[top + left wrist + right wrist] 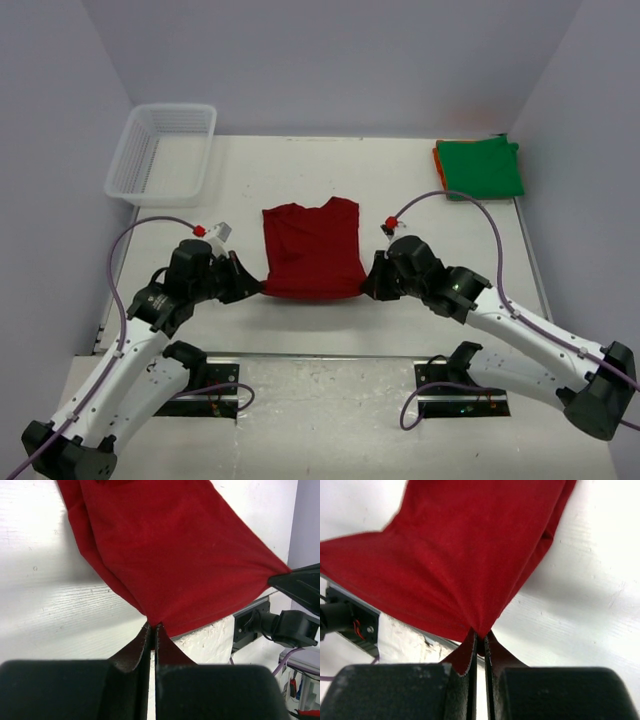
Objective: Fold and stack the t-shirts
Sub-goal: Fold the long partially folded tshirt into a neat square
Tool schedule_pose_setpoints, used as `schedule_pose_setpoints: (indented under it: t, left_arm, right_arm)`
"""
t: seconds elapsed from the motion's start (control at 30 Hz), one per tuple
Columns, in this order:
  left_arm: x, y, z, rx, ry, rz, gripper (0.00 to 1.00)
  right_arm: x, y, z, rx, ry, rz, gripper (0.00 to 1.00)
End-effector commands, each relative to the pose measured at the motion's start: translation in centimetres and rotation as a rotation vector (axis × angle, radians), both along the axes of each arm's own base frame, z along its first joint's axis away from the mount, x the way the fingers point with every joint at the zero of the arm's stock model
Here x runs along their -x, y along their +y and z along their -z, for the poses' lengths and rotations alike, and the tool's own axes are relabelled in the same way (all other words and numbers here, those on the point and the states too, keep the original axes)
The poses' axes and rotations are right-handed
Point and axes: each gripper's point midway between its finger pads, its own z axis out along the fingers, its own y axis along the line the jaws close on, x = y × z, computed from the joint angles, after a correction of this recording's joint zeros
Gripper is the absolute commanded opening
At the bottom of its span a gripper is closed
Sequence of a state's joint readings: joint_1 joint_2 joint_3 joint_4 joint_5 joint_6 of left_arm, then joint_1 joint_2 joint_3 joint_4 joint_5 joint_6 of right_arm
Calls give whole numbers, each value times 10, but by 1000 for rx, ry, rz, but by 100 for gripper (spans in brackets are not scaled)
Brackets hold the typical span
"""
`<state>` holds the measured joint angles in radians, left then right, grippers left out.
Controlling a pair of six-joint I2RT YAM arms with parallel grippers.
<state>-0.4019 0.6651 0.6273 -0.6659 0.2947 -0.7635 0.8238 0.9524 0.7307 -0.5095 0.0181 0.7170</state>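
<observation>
My left gripper point(257, 287), right gripper point(366, 288) clamped on red shirt's point(312, 245) near corners. Lift evenly, hem taut, fold toward collar.

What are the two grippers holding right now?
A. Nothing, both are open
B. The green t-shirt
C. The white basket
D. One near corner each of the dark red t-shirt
D: the left gripper and right gripper are each shut on a corner of the dark red t-shirt, its near edge stretched between them.
</observation>
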Motion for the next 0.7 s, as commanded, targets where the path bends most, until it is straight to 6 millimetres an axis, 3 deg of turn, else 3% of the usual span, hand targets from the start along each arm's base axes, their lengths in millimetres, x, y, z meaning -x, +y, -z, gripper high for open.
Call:
schedule_pose_setpoints:
  t: [0.0,0.1,0.17,0.2,0.4,0.53,0.67]
  left_arm:
    - [-15,7,-14,-46,-64,-29,0]
    - [-33,15,-16,-119,-98,-69,0]
    - [-44,19,-10,-180,-84,-76,0]
    - [-52,20,-17,-194,-103,-80,0]
    - [-93,18,-30,-267,-146,-95,0]
    - [-116,17,-19,-313,-126,-96,0]
    - [-137,12,-26,-313,-153,-105,0]
  right_arm:
    - [-20,-10,-22,81,-66,51,0]
    - [-33,-3,-39,89,-108,47,0]
    - [-42,1,-37,121,-101,49,0]
    - [-46,3,-43,116,-111,41,0]
    - [-76,2,-34,177,-87,65,0]
    - [-94,-5,-27,204,-67,86,0]
    - [-115,-10,-25,217,-54,105,0]
